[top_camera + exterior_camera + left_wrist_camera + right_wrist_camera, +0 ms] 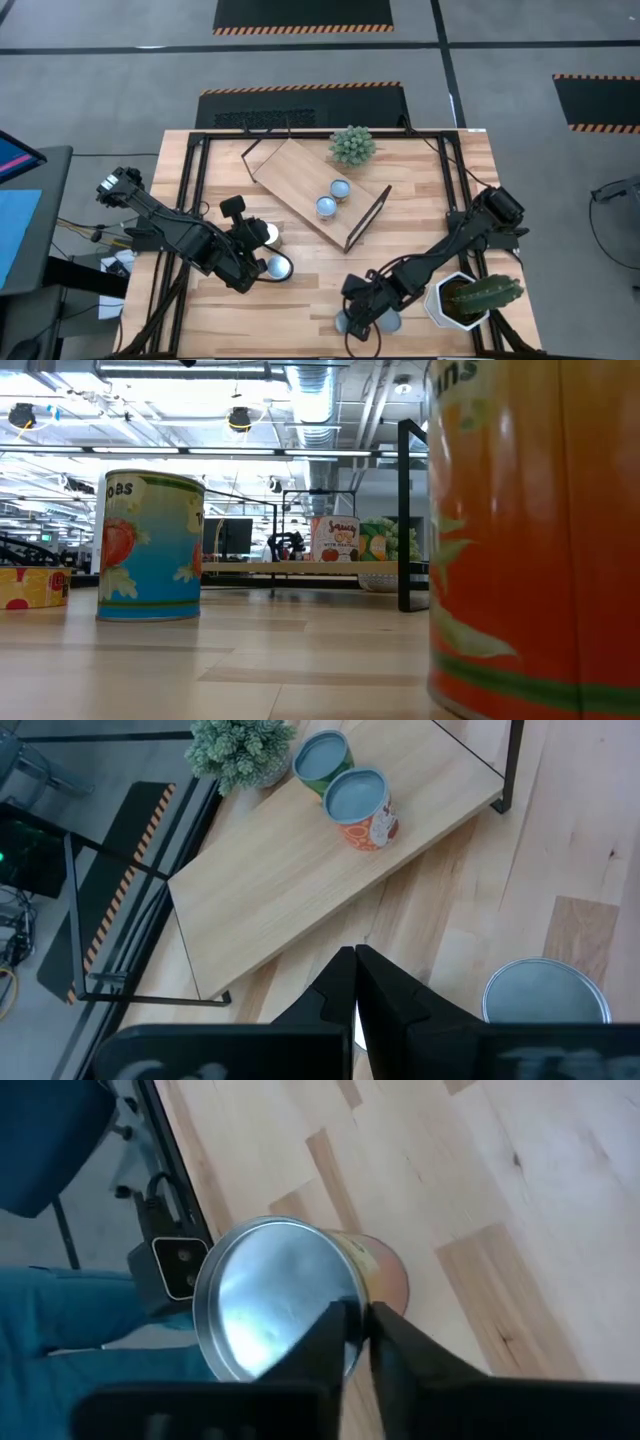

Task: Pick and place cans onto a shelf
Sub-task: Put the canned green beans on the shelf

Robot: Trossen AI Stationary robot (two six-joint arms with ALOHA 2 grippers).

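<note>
Silvery-topped, two cans already stand on the shelf mid-worktop, so another pick looks in hand. The right tool, fingers nearly together astride the rim, is at an orange-labelled can at the near edge and must finish closing; the left tool, fully together, waits beside a can near the left edge.

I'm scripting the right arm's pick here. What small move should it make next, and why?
Probably finish closing the jaws. The right gripper is at a can at the table's near edge with its jaws nearly together, astride its rim. Two cans already stand on the shelf.
</note>
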